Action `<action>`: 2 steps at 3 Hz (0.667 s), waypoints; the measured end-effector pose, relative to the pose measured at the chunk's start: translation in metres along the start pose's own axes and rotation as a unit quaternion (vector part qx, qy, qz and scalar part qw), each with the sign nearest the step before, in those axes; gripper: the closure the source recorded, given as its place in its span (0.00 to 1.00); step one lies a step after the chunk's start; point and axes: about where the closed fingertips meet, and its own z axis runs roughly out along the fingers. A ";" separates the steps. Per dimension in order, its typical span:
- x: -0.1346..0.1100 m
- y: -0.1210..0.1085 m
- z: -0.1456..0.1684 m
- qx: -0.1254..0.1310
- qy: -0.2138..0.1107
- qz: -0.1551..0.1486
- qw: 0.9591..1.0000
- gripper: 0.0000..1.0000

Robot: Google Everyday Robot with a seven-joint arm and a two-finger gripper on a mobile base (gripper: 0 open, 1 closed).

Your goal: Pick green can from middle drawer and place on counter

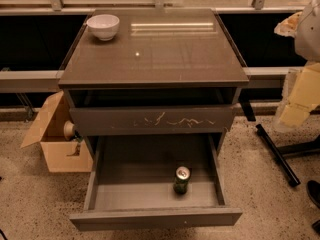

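Note:
The green can (181,179) stands upright inside the open middle drawer (125,184), right of centre and near its plain front panel. The counter (155,54) is the cabinet's glossy dark top above it. A white bowl (103,26) sits on the counter's far left corner. The drawer above, with pale scratch marks (165,120) on its front, is pulled out slightly. My gripper (299,100) hangs at the right edge of the view, beside the cabinet, higher than the counter and well away from the can. It does not touch the can.
An open cardboard box (57,144) stands on the floor left of the cabinet. Black legs of a stand (277,154) lie on the floor to the right. A rail and window run behind the cabinet.

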 end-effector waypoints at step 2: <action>-0.001 0.010 0.038 -0.027 -0.059 -0.006 0.998 0.00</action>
